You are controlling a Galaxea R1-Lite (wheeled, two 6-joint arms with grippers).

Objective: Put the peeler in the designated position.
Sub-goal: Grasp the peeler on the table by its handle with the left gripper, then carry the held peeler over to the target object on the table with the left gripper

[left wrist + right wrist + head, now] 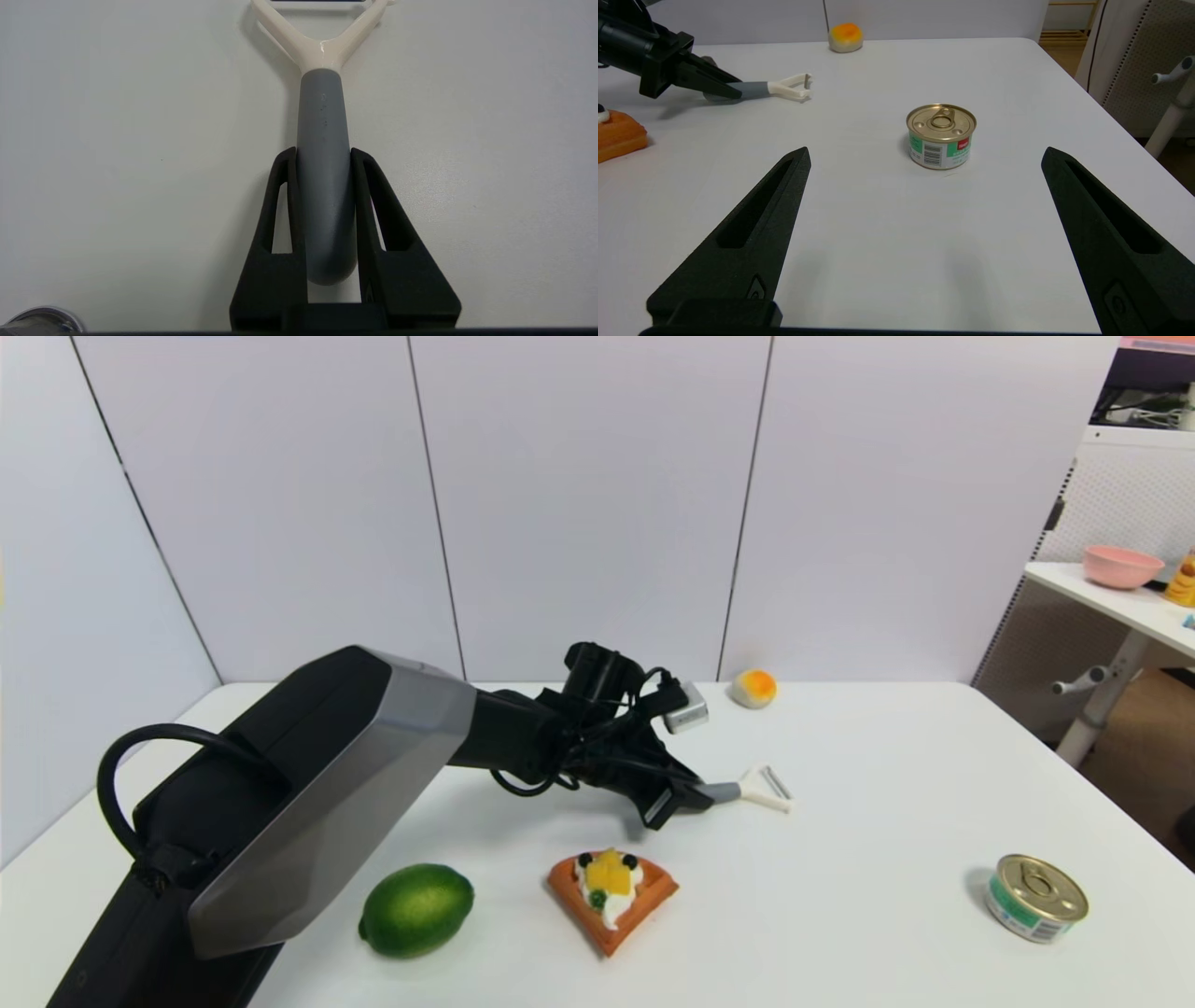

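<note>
The peeler (758, 791) has a grey handle and a white forked head, and it lies level at the middle of the white table (868, 737). My left gripper (695, 794) is shut on its handle, and the head points to the right. In the left wrist view both fingers (280, 196) press the sides of the peeler's (322, 116) handle. The peeler (787, 88) sits low at the tabletop; I cannot tell whether it touches. My right gripper (925, 150) stands open near the table's front right, facing the can, out of the head view.
A tin can (1036, 898) stands at the front right. A waffle slice with fruit (611, 889) and a lime (416, 908) lie in front of the left arm. An orange-topped bun (754, 688) sits by the back wall.
</note>
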